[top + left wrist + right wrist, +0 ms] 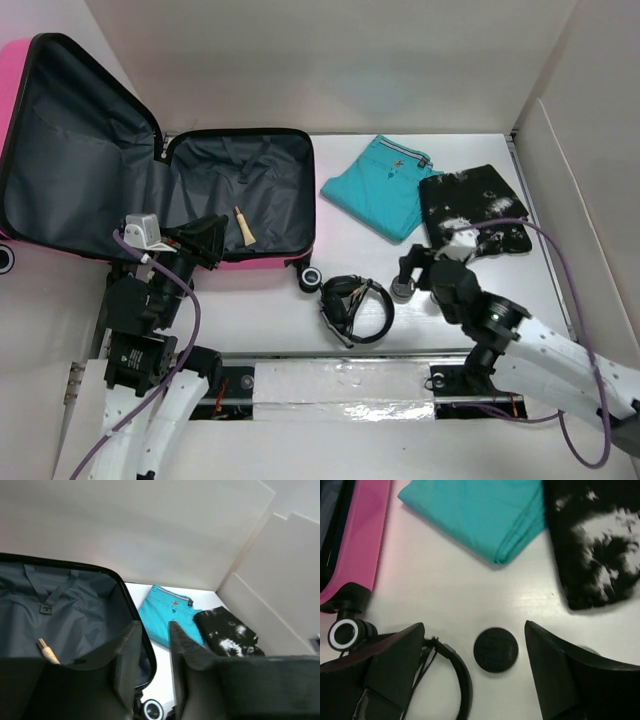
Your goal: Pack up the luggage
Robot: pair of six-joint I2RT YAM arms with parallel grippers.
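White table (262, 312); luggage (240, 190) open; right fingers (395, 655) spread

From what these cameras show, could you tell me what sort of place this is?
Likely a lab robot test cell: white panels wall in the table, where the luggage lies open beside a folded teal garment.

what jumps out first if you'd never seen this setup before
The hot-pink suitcase lies wide open at the back left, its grey lining bare except for one small tan item. At the back right, a folded teal garment lies beside a black-and-white one. Nearer the arms, black headphones lie in the middle, with the right gripper spread open over a small black disc.
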